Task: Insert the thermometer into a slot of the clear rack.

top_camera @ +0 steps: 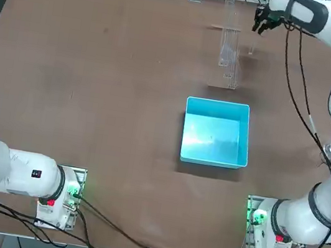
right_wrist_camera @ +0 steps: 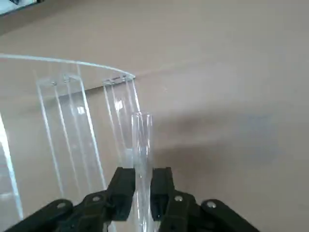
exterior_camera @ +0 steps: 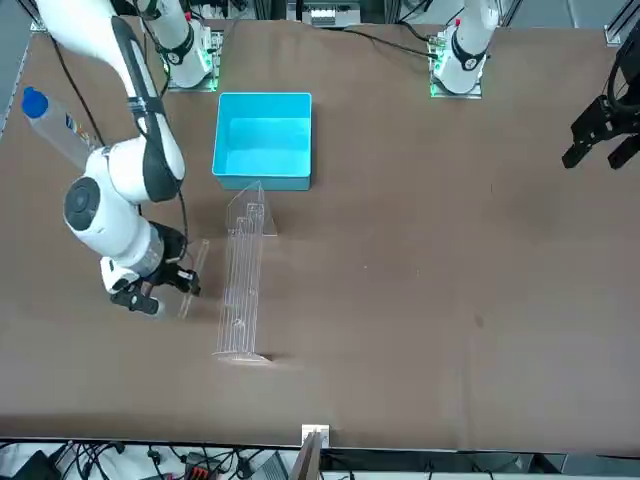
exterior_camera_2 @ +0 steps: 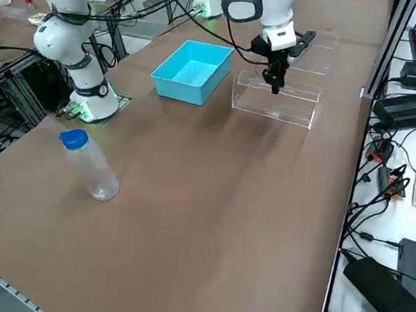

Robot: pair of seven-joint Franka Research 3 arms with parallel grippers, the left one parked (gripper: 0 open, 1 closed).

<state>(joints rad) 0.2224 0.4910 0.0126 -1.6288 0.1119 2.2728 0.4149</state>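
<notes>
- A wide, plain brown tabletop point(top_camera: 116, 78) carries the scene; its far edge runs beyond the clear rack, on the side of the blue box which is away from the arm bases.
- The bright blue, square, open plastic box point(top_camera: 216, 133) is the landmark for all places here.
- The tall, narrow, transparent acrylic rack point(exterior_camera: 240, 290) has one end just beside the box's far side, and it extends from there toward the far table edge. Between its far end and this edge there remains a strip of tabletop.
- To the left of the box, the brown surface spreads widely and gives much room for moving.
- The black two-finger right gripper point(right_wrist_camera: 143, 193) is beyond the box and to its right, near the rack's right side. It is clenched on the thermometer, with one finger at each side.
- The thin, see-through glass thermometer point(right_wrist_camera: 142, 159) is between these fingers, also beyond the box and to its right. It is outside the rack, close to its edge; whether they touch, I cannot tell.
- The clear plastic bottle with blue cap point(exterior_camera_2: 93, 166) is to the right of the box, well apart from it. Between them there is a stretch of tabletop, with the right arm and dark cables point(top_camera: 301, 114) passing above.
</notes>
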